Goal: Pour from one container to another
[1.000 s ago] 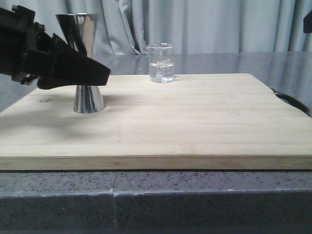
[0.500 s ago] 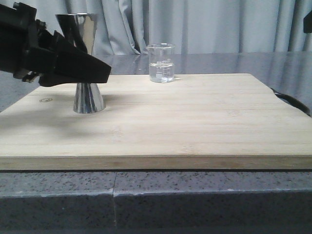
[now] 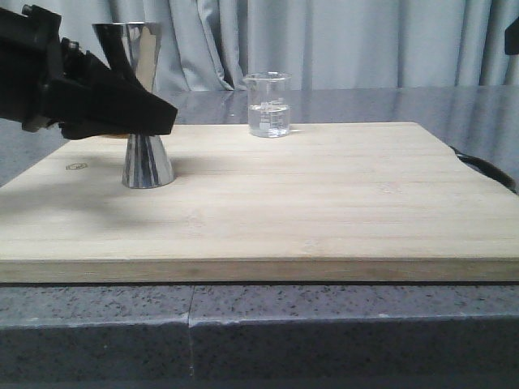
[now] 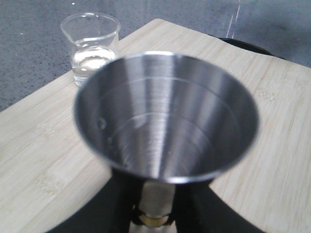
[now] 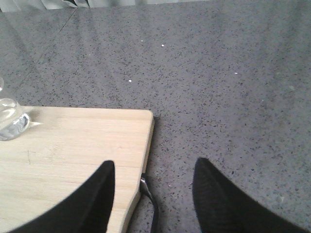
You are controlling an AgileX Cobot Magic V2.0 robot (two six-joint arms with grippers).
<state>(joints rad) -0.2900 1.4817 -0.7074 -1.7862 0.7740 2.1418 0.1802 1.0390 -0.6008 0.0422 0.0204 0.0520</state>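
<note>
Jigger (image 4: 165,116) waist btwn left fingers (image 4: 204,206)

The jigger (image 3: 143,113) is seen in mirror-bright steel, with a brass-coloured band at its waist. The beaker (image 3: 268,104) is shown as clear glass marked with faint pale print. The cutting board (image 3: 324,203) is coloured pale tan with fine straight grain. The countertop (image 5: 233,73) is rendered in dark grey speckled with white. Both the left gripper (image 3: 122,109) and right gripper (image 5: 153,199) are matt black. The curtain (image 3: 365,40) is pale grey.
</note>
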